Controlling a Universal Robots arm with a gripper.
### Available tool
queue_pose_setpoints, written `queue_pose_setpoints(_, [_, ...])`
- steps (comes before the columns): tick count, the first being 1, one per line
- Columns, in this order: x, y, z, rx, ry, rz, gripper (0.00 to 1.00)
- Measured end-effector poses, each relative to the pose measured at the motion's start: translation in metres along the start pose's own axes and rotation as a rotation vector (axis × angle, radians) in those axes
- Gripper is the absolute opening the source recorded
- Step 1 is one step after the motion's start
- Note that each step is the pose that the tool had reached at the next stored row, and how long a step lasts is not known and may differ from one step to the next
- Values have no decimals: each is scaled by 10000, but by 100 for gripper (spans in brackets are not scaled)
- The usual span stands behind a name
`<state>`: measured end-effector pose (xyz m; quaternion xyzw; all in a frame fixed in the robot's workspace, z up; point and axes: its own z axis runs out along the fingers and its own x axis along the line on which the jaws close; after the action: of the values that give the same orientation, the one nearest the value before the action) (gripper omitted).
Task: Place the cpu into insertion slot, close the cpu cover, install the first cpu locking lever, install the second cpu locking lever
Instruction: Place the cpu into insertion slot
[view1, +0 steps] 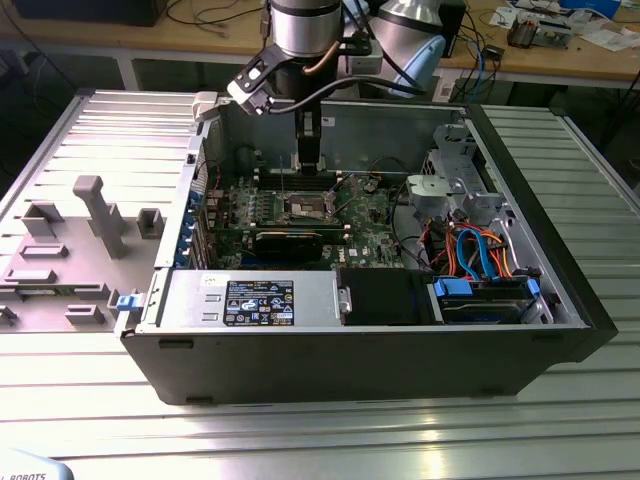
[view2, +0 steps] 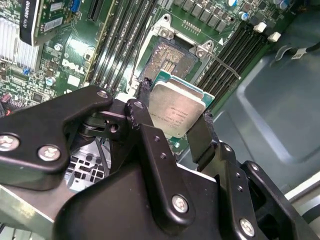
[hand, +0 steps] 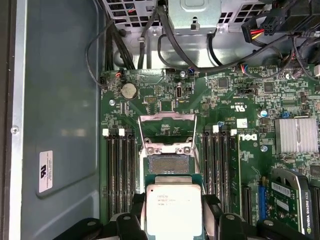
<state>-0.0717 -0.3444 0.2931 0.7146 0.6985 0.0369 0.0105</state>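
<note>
My gripper (view2: 175, 114) is shut on the cpu (view2: 177, 107), a flat silvery square chip pinched at two opposite edges by the black fingers (view2: 143, 95). In the first wrist view the cpu (hand: 174, 210) hangs above the board, just short of the insertion slot (hand: 167, 163), whose pale pin field lies bare. The cpu cover (hand: 166, 118) stands hinged open behind the slot, its window showing the board. A thin lever (view2: 220, 62) juts out beside the insertion slot (view2: 170, 57). In the exterior view my gripper (view1: 308, 160) reaches down into the open computer case over the socket (view1: 308, 207).
Long black memory slots (hand: 120, 170) flank the socket on both sides. A black graphics card (view1: 288, 240) lies in front of it. A power supply (view1: 250, 300) and a drive cage with blue and orange cables (view1: 480, 260) fill the case's front. A grey fixture plate (view1: 70, 250) sits at the exterior view's left.
</note>
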Motion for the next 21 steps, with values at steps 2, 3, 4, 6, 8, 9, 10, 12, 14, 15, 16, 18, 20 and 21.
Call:
queue_pose_setpoints(2, [0,0,0,0,0,-1,54])
queue_pose_setpoints(3, [0,0,1,-1,1,-1,54])
queue_pose_setpoints(4, [0,0,1,-1,1,0,54])
queue_pose_setpoints(6, [0,-1,1,0,1,-1,54])
queue_pose_setpoints(8, [0,-1,6,-1,1,0,54])
queue_pose_setpoints(9, [4,-2,12,-1,2,2,54])
queue_pose_setpoints(10, [9,-1,48,-2,3,-1,54])
queue_pose_setpoints(12, [12,4,130,-1,2,-5,54])
queue_pose_setpoints(14, [11,5,207,11,24,-365,54])
queue_pose_setpoints(15, [10,3,230,24,49,-746,54])
queue_pose_setpoints(16, [9,1,260,-21,46,-776,54])
queue_pose_setpoints(18, [14,0,285,-191,1,-626,54])
queue_pose_setpoints(20, [12,-6,367,-213,-49,13,54])
queue_pose_setpoints(21, [13,-9,414,-214,-53,40,54])
